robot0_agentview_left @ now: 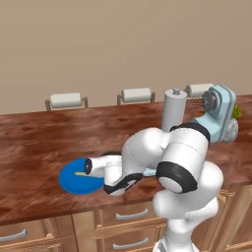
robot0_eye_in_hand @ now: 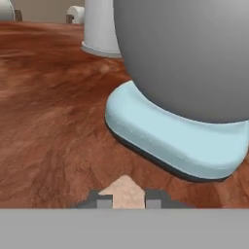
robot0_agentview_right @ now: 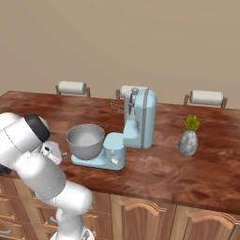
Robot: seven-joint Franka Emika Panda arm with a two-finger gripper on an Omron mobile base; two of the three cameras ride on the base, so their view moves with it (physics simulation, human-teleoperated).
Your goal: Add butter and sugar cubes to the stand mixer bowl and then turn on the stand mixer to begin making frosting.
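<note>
A long reddish-brown wooden countertop (robot0_agentview_right: 187, 173) runs across the room, over light wooden cabinet drawers with metal handles (robot0_agentview_left: 130, 214). A flat round blue plate (robot0_agentview_left: 69, 181) lies near its front edge. Further back stands a tall grey cylinder with a knob on top (robot0_agentview_left: 174, 111). A small green plant in a speckled grey vase (robot0_agentview_right: 188, 138) sits alone toward the right (well apart from the plate). Three white-cushioned wooden chairs (robot0_agentview_right: 72, 87) line the far side, against a plain beige wall (robot0_agentview_right: 140, 42).
</note>
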